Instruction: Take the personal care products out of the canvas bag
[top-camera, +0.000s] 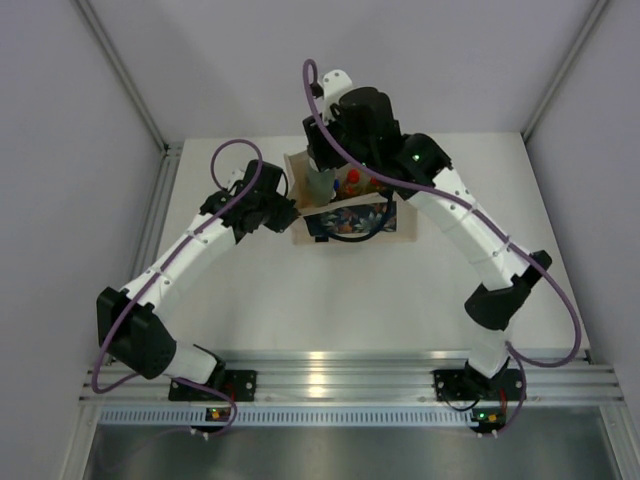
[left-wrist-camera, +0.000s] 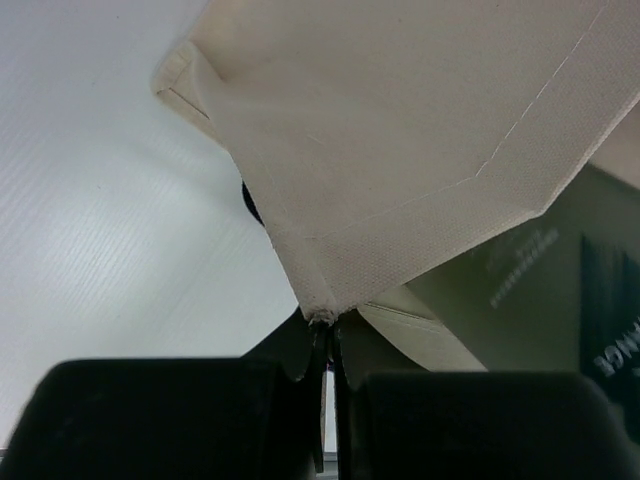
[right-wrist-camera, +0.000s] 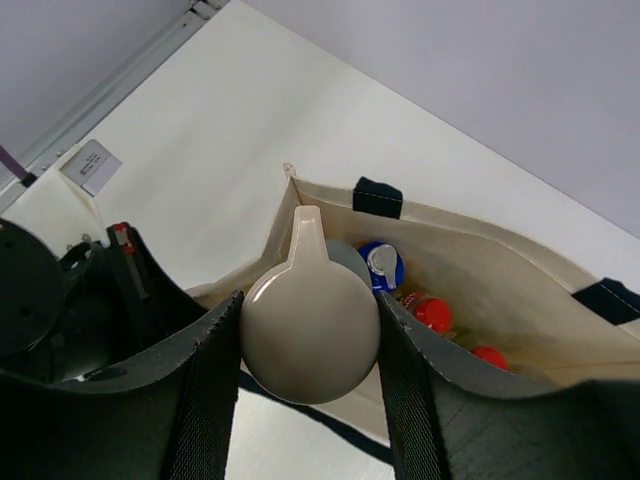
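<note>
Right hand (right-wrist-camera: 310, 300) clasps beige-capped bottle (right-wrist-camera: 310, 345) (just above the canvas bag (right-wrist-camera: 500, 285)).

We saw a white table (top-camera: 300, 300) with a metal rail (top-camera: 350, 370) along its near edge. On it, toward the far side and near the middle, stood the canvas bag (top-camera: 340, 222), its mouth facing up.

Two white-and-black arms trailing purple cables.
The left arm (top-camera: 180, 255) and right arm (top-camera: 470, 225) have white link shells, black joint housings and black base plates (top-camera: 235, 382); a purple cable (top-camera: 236, 143) loops along each. A green light (top-camera: 413, 157) glows on a black housing of the right arm. The right gripper (right-wrist-camera: 310, 305) has dark fingers (right-wrist-camera: 205, 400) with textured inner strips.
</note>
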